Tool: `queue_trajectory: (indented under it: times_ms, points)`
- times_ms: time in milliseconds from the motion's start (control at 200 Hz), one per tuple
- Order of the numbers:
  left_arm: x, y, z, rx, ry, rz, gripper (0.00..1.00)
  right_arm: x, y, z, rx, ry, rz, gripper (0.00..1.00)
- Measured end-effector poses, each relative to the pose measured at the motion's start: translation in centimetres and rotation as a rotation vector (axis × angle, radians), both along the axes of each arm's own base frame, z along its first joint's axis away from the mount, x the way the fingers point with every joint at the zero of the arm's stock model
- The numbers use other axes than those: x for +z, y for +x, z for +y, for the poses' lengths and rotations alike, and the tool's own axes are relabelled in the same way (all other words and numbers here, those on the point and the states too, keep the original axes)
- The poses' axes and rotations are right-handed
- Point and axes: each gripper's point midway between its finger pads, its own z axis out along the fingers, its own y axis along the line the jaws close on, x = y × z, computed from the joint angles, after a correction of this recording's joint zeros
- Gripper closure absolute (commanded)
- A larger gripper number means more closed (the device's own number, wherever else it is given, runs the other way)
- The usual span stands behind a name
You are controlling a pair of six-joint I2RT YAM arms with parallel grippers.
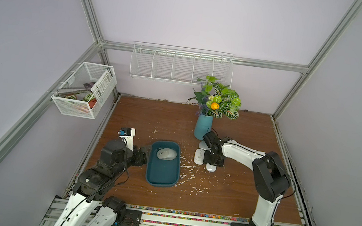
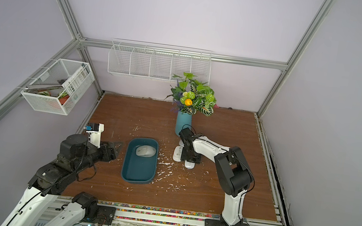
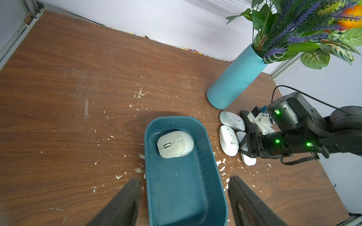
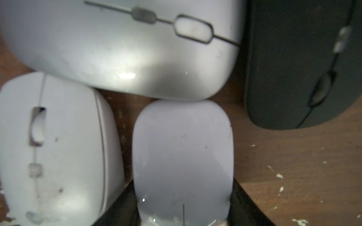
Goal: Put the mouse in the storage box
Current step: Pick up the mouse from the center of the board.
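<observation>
R fingers (image 4: 242, 207) pinch slim white mouse (image 4: 182, 156); long axis near-far, nose prob. nearward.

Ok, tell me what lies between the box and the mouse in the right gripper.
Another white mouse, lying next to the gripped mouse, and white flakes by the box. The left wrist view shows it clearly.

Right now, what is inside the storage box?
One off-white mouse lies at the far end of the storage box; the rest of its floor looks bare. The patch under that mouse is covered. Outside, the right end effector grips a flat white mouse.
</observation>
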Motion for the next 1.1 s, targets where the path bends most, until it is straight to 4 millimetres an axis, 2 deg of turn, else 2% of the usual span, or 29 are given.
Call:
queue_trajectory:
  times_ms: [335,515,675,810,910,990,1100]
  points:
    - [0.0,-0.1,-0.2,-0.009,-0.005,0.002,0.25,0.2,-0.2,-0.1,0.015,0.030,-0.041,0.52]
    - [0.2,-0.2,-1.0,-0.057,-0.028,-0.004,0.24,1.0,-2.1,-0.1,0.088,0.022,-0.068,0.53]
    - [0.2,-0.5,-1.9,-0.108,-0.052,-0.001,0.24,4.0,-3.2,1.5,0.221,0.042,-0.182,0.52]
    - [0.6,-0.7,-2.9,-0.163,-0.076,-0.007,0.24,8.1,-3.9,3.9,0.400,0.067,-0.374,0.46]
    - [0.9,-0.9,-3.6,-0.204,-0.095,-0.012,0.24,10.7,-5.6,6.1,0.587,0.096,-0.526,0.44]
    - [1.2,-1.2,-4.3,-0.242,-0.118,-0.020,0.24,11.8,-7.2,7.5,0.731,0.119,-0.624,0.44]
    - [1.4,-1.6,-5.6,-0.317,-0.165,-0.024,0.24,12.0,-9.4,8.7,0.899,0.138,-0.716,0.42]
